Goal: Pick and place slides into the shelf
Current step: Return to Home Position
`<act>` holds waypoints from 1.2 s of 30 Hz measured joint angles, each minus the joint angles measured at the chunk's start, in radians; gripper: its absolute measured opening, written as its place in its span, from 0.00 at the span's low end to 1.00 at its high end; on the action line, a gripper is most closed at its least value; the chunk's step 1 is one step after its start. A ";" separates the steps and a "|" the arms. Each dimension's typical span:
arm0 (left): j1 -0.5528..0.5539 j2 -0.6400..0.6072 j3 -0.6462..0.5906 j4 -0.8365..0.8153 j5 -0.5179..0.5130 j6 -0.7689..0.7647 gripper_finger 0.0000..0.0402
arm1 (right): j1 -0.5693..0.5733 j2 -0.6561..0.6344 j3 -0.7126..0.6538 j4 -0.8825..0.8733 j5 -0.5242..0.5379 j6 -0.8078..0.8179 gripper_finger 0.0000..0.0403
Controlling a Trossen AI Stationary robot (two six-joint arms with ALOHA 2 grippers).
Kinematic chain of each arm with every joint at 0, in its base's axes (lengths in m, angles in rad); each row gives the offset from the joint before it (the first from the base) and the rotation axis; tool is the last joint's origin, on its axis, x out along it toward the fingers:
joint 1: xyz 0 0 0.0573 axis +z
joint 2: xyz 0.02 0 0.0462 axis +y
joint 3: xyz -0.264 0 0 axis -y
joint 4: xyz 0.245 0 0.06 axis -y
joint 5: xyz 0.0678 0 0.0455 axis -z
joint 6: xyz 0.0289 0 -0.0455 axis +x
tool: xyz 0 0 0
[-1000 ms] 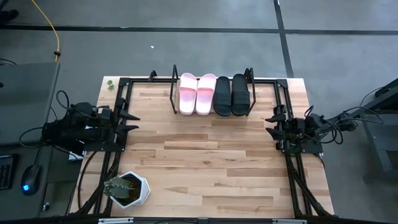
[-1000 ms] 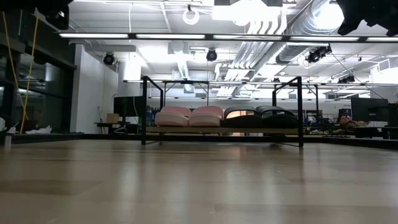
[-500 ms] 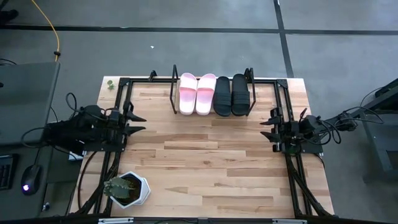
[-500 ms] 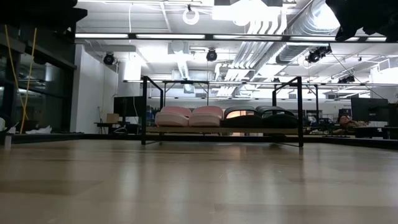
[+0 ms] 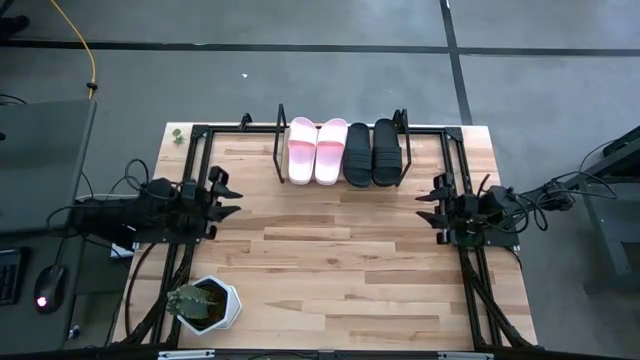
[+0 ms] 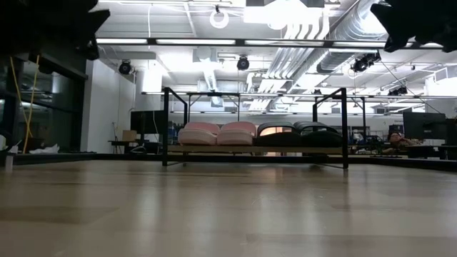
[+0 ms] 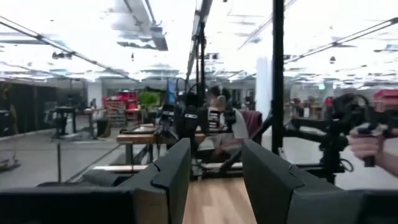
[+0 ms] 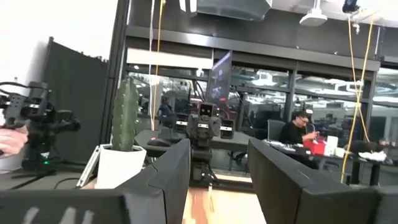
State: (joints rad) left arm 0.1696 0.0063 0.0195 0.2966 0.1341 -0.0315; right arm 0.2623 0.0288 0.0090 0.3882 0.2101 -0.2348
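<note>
Looking straight down first, we find the two pink slides [image 5: 318, 150] and, just beside them, the two black slides [image 5: 373, 152] lined up in a row on the shelf [image 5: 279, 145] at the far edge of the counter [image 5: 340, 260], so we judge the placing done. The left claw [image 5: 228, 194] sits by the left side rail and the right claw [image 5: 430, 199] by the right one, both well apart from the shelf and facing each other across bare wood. A potted cactus [image 5: 203, 303] stands near the left arm's base. From counter height, the shelf shows between its black frame ends with both pairs resting level on the board, and only dark arm parts show at the upper corners. Through the left wrist camera we see its fingers [image 7: 168, 180] spread with a clear gap and nothing between them. A person's hand [image 7: 367, 146] shows beyond the counter. The right wrist camera shows its fingers [image 8: 280, 180] parted the same way and empty, with the cactus ahead. As for what could go wrong, we think little remains: a wide swing of the left arm could clip the cactus pot, or a jolt to the counter could shift a slide on the board.
</note>
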 joint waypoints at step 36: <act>0.000 0.006 -0.010 -0.286 -0.124 0.166 0.32 | -0.001 0.003 0.000 -0.339 0.030 0.070 0.37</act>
State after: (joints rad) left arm 0.1699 0.0121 0.0097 0.0101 0.0101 0.1345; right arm 0.2615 0.0319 0.0086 0.0490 0.2403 -0.1644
